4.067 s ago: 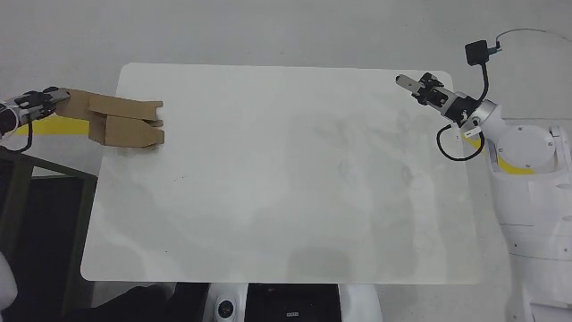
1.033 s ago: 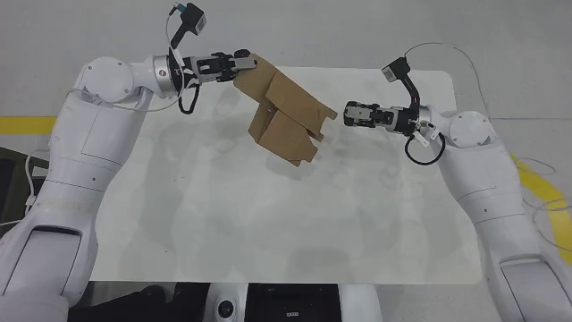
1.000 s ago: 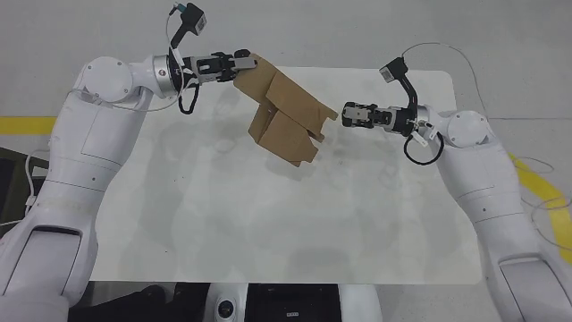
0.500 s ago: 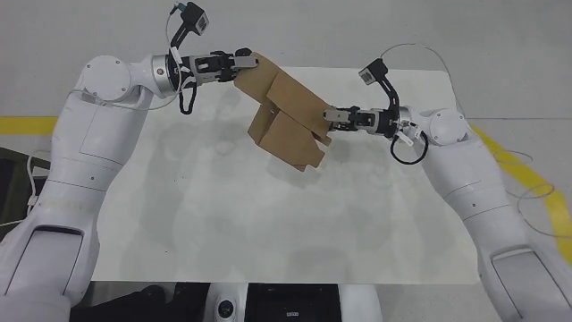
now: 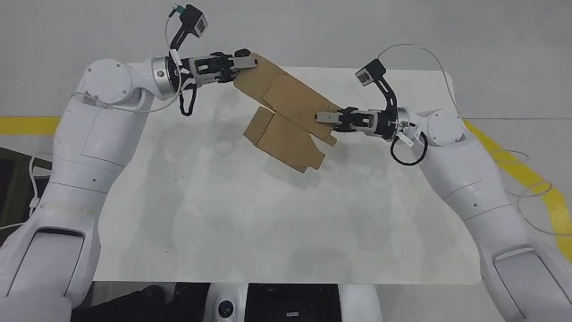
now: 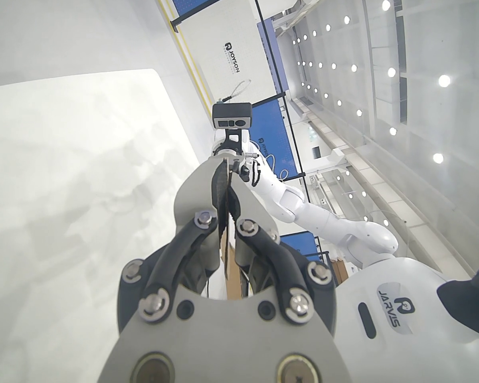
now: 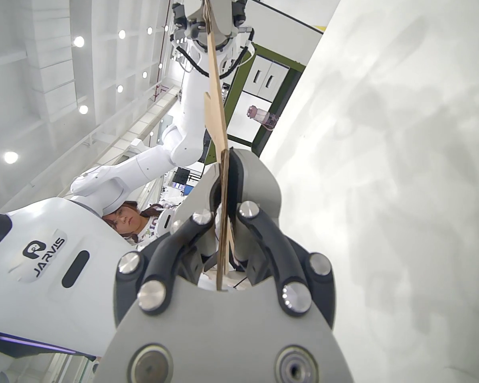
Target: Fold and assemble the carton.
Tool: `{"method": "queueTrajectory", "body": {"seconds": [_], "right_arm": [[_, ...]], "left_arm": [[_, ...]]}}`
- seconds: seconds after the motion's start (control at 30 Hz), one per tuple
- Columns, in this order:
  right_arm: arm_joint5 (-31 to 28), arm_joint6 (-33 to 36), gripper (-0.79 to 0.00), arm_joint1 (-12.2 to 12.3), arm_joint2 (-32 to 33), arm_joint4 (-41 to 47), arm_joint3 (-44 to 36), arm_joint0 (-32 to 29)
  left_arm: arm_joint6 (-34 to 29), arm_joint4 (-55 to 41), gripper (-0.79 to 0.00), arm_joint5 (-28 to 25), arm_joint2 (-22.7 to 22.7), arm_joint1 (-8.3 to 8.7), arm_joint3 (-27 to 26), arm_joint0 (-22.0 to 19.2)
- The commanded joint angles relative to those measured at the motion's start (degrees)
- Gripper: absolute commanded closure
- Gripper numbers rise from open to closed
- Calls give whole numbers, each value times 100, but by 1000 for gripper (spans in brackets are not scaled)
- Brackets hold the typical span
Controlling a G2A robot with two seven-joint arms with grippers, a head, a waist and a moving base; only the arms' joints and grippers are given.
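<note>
Cardboard carton [image 5: 288,112], folded flat, hangs above the table [image 5: 268,233], spanning both arms. Left gripper [image 5: 241,60] clamps its far corner; right gripper [image 5: 323,118] clamps the opposite edge. Long axis runs gripper to gripper, so the next fold probably needs both arms working in opposition.

1. Carton [image 5: 284,118] is held flat off the tabletop [image 5: 268,233], blocking a straight pass over the far middle.
2. Left claw [image 5: 241,59] clamps the carton's far-left corner, and its arm bars that side.
3. Right claw [image 5: 327,117] clamps the carton's right edge, and its arm bars that side.
4. Nearer than the carton, bare tabletop runs to the near edge, giving wide passing room.
</note>
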Motion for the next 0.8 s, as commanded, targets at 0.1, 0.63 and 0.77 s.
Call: {"method": "queueTrajectory", "body": {"seconds": [0.1, 0.63, 0.77], "right_arm": [[8, 8, 0, 29, -31, 201, -34, -12], [-146, -220, 0, -169, -103, 624, 1047, 387], [-152, -419, 0, -267, -157, 566, 1306, 541]], "left_arm": [[53, -12, -785, 0, -70, 1, 139, -33], [769, 542, -785, 52, -563, 162, -543, 595], [806, 620, -785, 147, -591, 191, -888, 890]]}}
